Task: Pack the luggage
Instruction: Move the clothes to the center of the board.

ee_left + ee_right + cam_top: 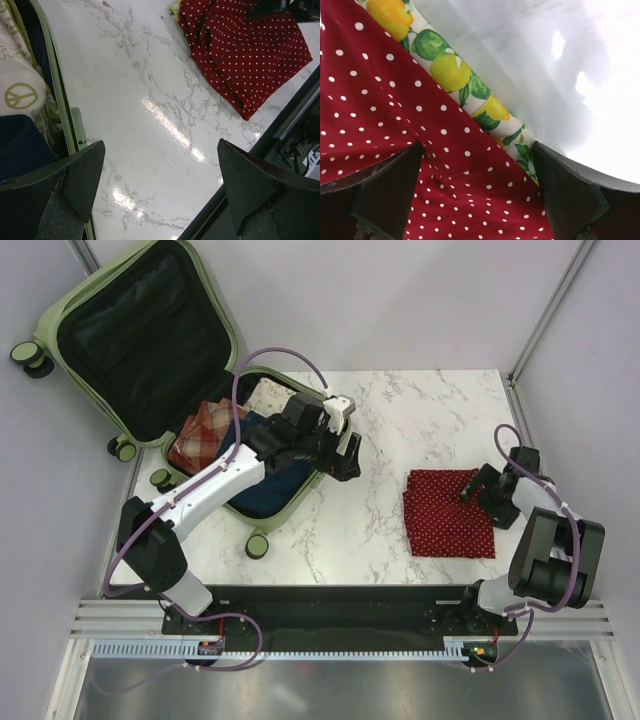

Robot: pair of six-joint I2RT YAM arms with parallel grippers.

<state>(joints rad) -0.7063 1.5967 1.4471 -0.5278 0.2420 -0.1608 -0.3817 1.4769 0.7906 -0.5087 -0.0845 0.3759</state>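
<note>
The left claw (347, 462) hangs with its fingers spread wide, gripping nothing, over the bare marble table (420, 410). Just to its left sits the green suitcase (228, 340), lid thrown open, with a plaid cloth (205, 430), a navy bundle (20, 145) and a peace-sign fabric (20, 85) inside. The right claw (477, 170) is parted too, low over a red dotted cloth (448, 515). A lemon-print cloth (455, 75) peeks out beyond its fingertips.

Marble table (420, 420), open luggage (140, 335) by the left gripper (350, 455). Red dotted cloth (445, 520) over lemon-print cloth (452, 75), under the right gripper (470, 490).
</note>
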